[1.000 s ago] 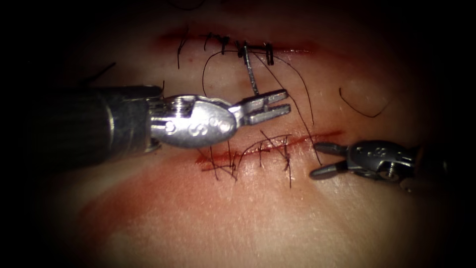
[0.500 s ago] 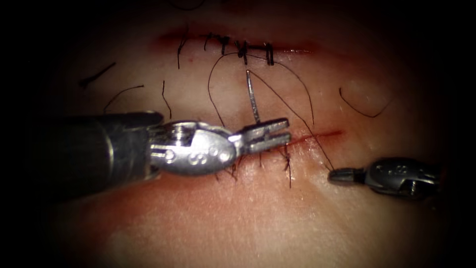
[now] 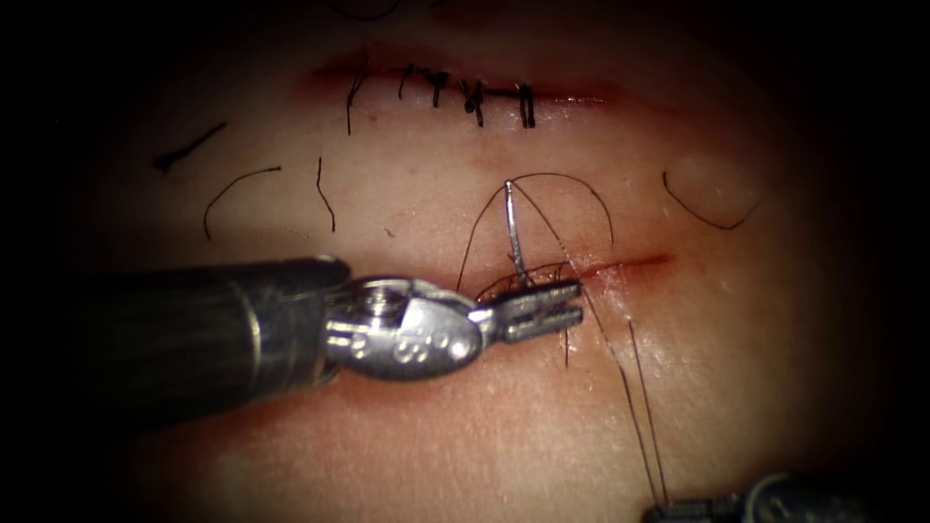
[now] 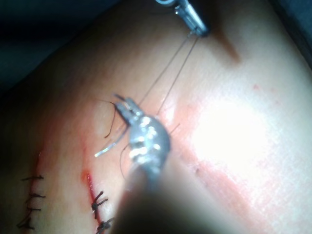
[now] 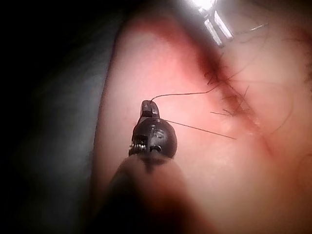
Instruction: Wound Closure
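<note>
The needle [image 3: 514,232] is being held by the left tool [image 3: 542,308] near one end of its curve, with the jaws clenched on it; the rest of the needle is standing up toward the far side, free of the tissue [image 3: 465,426]. The left tool is lying over the near cut [image 3: 620,263], among the stitches already placed there. The thread [image 3: 630,387] is being gripped by the right tool [image 3: 693,507], its jaws closed on two strands that are running from the cut toward the near right edge.

The step in hand is judged to be the pulling of thread through the near cut, the slack being taken up by both tools. The next move is judged to call for steady, even tension, so that the thread is not cutting into the soft edge.

Compared with one second ago, the needle is being carried nearer, away from the far stitched cut [image 3: 475,95]. The right tool, then open beside the near cut, is now closed on the thread and drawn well toward the near right.
</note>
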### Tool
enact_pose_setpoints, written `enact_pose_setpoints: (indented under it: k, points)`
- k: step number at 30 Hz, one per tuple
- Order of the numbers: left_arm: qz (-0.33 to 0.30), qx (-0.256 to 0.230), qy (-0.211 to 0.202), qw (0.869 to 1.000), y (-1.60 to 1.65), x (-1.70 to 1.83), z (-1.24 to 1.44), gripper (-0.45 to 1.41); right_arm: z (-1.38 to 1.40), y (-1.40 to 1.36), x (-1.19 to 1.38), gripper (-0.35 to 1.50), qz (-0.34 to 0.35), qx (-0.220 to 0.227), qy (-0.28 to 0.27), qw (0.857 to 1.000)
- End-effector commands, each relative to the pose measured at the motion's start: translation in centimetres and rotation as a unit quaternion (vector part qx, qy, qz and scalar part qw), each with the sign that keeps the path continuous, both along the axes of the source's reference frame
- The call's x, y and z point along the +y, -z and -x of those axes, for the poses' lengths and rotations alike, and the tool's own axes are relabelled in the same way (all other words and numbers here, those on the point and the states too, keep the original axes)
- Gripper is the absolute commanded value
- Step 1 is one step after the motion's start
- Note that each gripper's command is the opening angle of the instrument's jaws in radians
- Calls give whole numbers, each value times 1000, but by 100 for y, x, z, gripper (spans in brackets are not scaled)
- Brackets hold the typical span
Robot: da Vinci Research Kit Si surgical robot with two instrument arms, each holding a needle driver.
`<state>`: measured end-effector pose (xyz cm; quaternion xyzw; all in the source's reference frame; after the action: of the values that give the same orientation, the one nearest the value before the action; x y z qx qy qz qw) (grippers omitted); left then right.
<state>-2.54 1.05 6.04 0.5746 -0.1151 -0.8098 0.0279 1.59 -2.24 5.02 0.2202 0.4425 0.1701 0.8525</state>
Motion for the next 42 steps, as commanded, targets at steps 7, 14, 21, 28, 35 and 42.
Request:
enact_pose_setpoints:
  k: [7,14,21,28,35,42]
  points:
    - [-3,7,-1,1000,-13,8,-18,-45,12,13,9,131,-4,54,-24,998]
    - [-5,26,8,1000,-25,12,-59,-45,81,5,11,134,13,81,-50,995]
    - [-8,36,15,999,-32,20,-78,-45,130,-7,27,134,30,109,-109,988]
    - [-10,40,19,999,-27,20,-78,-45,124,-65,51,138,96,38,-128,986]
    - [-16,33,25,999,-7,27,-93,-45,49,-148,59,138,171,-47,-41,983]
    - [-17,34,29,999,-3,27,-92,-45,39,-175,74,133,306,-92,37,947]
